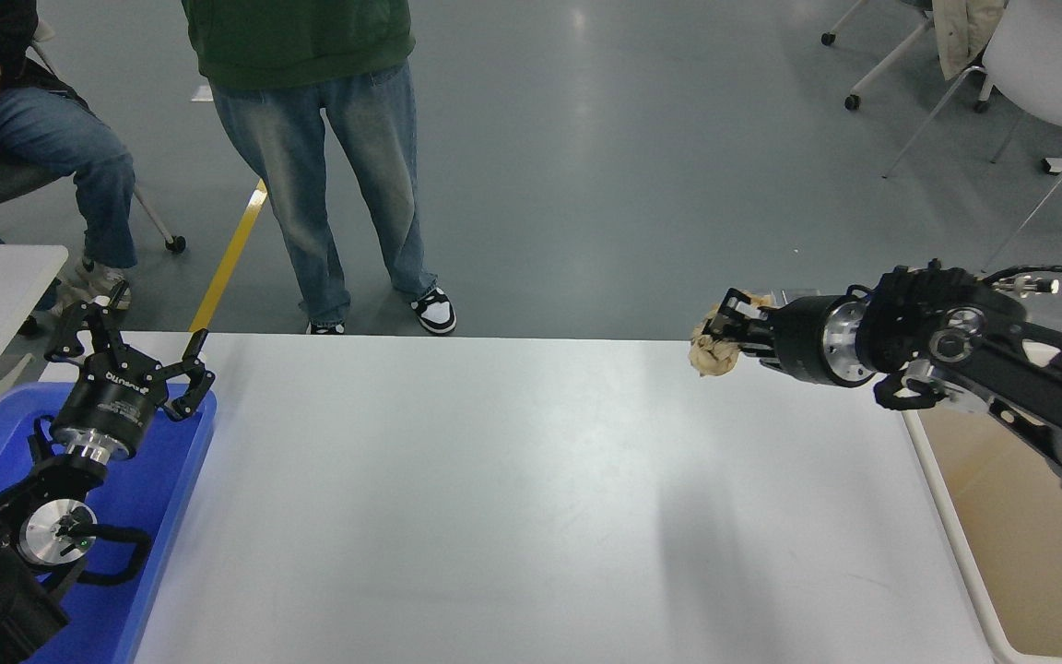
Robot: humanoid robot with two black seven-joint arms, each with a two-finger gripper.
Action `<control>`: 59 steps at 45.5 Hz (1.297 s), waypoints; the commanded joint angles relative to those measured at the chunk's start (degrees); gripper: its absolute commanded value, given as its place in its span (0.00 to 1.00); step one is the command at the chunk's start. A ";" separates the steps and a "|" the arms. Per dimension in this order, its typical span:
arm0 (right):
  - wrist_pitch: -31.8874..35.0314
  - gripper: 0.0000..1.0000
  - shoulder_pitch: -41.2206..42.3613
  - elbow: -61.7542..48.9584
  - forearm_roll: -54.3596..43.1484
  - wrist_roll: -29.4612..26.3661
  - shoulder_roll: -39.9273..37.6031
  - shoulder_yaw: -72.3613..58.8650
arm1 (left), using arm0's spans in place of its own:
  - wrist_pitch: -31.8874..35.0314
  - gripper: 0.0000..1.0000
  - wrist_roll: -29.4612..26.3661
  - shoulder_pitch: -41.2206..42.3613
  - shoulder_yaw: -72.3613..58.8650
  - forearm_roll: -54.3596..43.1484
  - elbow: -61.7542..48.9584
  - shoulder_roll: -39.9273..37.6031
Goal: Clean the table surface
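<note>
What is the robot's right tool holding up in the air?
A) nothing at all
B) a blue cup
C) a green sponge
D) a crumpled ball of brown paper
D: the right tool is shut on a crumpled ball of brown paper, lifted clear above the far edge of the table surface.

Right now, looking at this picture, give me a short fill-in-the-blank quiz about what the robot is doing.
1. The right hand is shut on a crumpled ball of ____ paper.
2. The paper hangs ____ the table, not touching it.
3. The left hand is parked over a ____ tray.
4. The beige bin stands at the table's ____ end.

Missing words: brown; above; blue; right
</note>
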 commanded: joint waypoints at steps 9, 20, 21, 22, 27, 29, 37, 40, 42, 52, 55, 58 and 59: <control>0.51 0.00 -10.60 -17.75 6.99 11.93 -5.54 4.09 | 0.02 1.00 0.00 0.00 0.00 0.00 0.01 0.00; 0.51 0.00 -13.06 -30.59 9.44 16.15 -4.75 4.01 | 0.02 1.00 0.00 0.00 0.00 0.00 0.01 0.00; 0.51 0.00 -13.24 -32.08 9.88 16.50 -4.57 3.92 | 0.02 1.00 0.00 0.00 0.00 0.00 0.01 0.00; 0.60 0.00 -13.24 -33.31 10.15 16.94 -4.31 3.74 | 0.02 1.00 0.00 0.00 0.00 0.00 0.01 0.00; 0.68 0.00 -13.24 -38.24 11.20 18.87 -3.34 2.16 | 0.02 1.00 0.00 0.00 0.00 0.00 0.01 0.00; 0.69 0.00 -13.41 -39.65 11.90 19.49 -3.17 1.64 | 0.02 1.00 0.00 0.00 0.00 0.00 0.01 0.00; 0.77 0.00 -14.12 -50.36 13.40 21.77 0.16 -1.70 | 0.02 1.00 0.00 0.00 0.00 0.00 0.01 0.00; 0.77 0.00 -13.76 -56.68 13.40 22.92 2.98 -2.67 | 0.02 1.00 0.00 0.00 0.00 0.00 0.01 0.00; 0.77 0.00 -13.59 -60.55 13.40 23.18 5.00 -3.37 | 0.02 1.00 0.00 0.00 0.00 0.00 0.01 0.00; -0.63 0.00 -12.89 -70.15 13.58 23.45 11.42 -7.59 | 0.02 1.00 0.00 0.00 0.00 0.00 0.01 0.00; -2.30 0.00 -12.89 -71.20 13.67 23.62 12.65 -8.30 | 0.02 1.00 0.00 0.00 0.00 0.00 0.01 0.00; -3.88 0.00 -12.89 -71.29 13.67 24.58 13.53 -9.79 | 0.02 1.00 0.00 0.00 0.00 0.00 0.01 0.00; -4.23 0.00 -12.89 -71.29 13.67 25.11 13.88 -10.40 | 0.02 1.00 0.00 0.00 -0.09 0.00 0.01 0.00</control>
